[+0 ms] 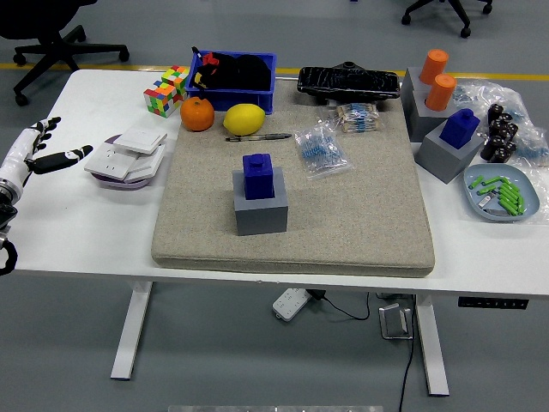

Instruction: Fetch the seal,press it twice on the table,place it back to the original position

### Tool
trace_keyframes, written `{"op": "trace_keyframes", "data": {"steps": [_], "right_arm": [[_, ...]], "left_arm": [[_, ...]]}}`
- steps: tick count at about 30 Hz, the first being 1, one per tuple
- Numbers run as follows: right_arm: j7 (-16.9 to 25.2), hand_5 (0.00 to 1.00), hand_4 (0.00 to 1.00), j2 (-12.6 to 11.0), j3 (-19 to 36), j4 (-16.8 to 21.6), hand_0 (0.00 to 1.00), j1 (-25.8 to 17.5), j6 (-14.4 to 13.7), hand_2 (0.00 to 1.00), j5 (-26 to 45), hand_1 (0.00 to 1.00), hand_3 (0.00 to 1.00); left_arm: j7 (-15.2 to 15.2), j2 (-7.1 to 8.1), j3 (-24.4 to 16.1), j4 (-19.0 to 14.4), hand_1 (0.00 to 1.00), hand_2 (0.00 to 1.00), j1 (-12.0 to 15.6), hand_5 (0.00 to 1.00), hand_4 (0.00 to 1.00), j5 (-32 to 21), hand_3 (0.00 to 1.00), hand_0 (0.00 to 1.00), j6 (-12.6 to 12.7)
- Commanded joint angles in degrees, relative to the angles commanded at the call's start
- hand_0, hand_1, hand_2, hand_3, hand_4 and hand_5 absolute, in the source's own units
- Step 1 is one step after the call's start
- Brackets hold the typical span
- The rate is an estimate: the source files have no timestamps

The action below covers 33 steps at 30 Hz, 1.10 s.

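White surface [77, 223], beige mat [360, 215] | blue seal [257, 175] upright in grey block holder [260, 210], mat centre-left | likely light, rigid; grip its raised top sides | left robot hand [39, 153] far left, fingers spread, empty | right arm unseen

Blue seal [256, 174] on grey block [260, 212], beige mat [292, 219], white table [86, 227], yellow lemon [244, 118].
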Motion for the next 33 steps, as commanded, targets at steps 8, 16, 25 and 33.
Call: {"op": "trace_keyframes", "data": {"steps": [8, 16, 25, 33], "right_arm": [[-1.3, 0.515, 0.717, -0.3, 3.3, 0.0, 0.733, 0.4, -0.2, 0.659, -2.8, 0.684, 0.619], [-1.4, 0.524, 0.723, -0.3, 3.5, 0.0, 0.733, 0.5, -0.1, 0.659, -3.1, 0.685, 0.619], [-1.4, 0.524, 0.723, -0.3, 3.3, 0.0, 0.733, 0.5, 0.0, 0.66, -2.9, 0.687, 0.619], [-1.3, 0.528, 0.724, -0.2, 3.2, 0.0, 0.732, 0.5, 0.1, 0.658, -2.6, 0.687, 0.619]], "left_arm": [[0.0, 0.04, 0.1, 0.2, 0.958, 0.963, -0.2, 0.363, 0.854, -0.3, 0.944, 0.923, 0.0], [-0.1, -0.01, 0.0, 0.1, 0.956, 0.962, -0.3, 0.364, 0.85, -0.3, 0.943, 0.921, 0.0], [-0.1, 0.07, 0.0, 0.2, 0.955, 0.961, -0.5, 0.365, 0.85, -0.4, 0.943, 0.921, 0.0], [0.0, 0.01, 0.1, 0.2, 0.954, 0.958, -0.6, 0.365, 0.849, -0.3, 0.941, 0.92, -0.1]]}}
